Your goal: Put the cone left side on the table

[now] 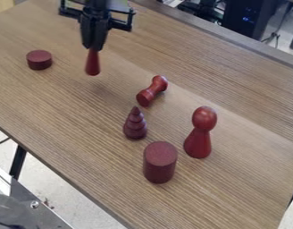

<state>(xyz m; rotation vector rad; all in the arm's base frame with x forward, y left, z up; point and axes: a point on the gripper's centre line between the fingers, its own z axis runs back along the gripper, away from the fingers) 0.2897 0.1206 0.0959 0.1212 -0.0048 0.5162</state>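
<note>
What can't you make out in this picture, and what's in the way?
- Camera view: top of the red cone, hidden by the gripper.
- Camera view: rest of the arm, cut off by the top edge.
- Camera view: near corner of the table, cut off by the bottom edge.

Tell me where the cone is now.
In the camera view, the red cone is at upper left, held in the gripper, right of the short round block.

fixed camera | looks slantwise down | faces tabletop [244, 188] | whole workspace framed
</note>
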